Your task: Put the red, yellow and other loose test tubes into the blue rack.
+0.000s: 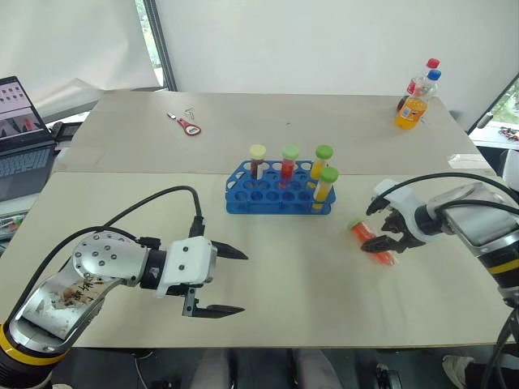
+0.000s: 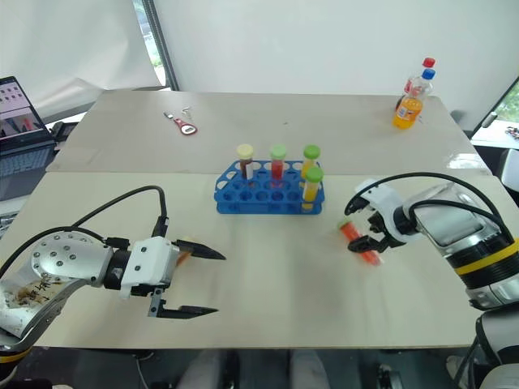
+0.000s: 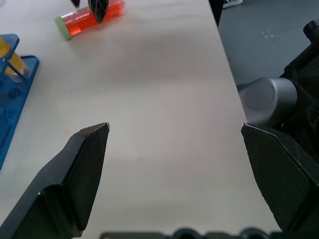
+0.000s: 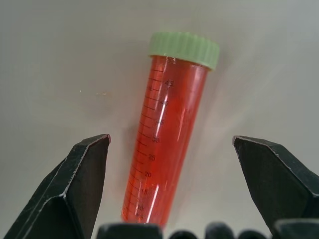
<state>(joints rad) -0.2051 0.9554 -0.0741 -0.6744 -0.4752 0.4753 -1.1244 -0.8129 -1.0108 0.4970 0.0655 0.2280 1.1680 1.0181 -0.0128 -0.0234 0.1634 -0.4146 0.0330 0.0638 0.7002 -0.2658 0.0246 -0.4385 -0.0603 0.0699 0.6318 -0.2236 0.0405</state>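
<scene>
Over the red tube (image 4: 167,134), right gripper (image 1: 388,231) jaws spread, nothing held; I'd centre, then close mid-barrel.

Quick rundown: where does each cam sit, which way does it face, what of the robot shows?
Left and right eye views: head stereo pair, looking forward and down at the table with the blue rack; both arms show.
Left wrist view: along the open left gripper, across the table.
Right wrist view: along the open right gripper, straddling the red tube, which lies flat.
Shared: the red tube appears in all four.
</scene>
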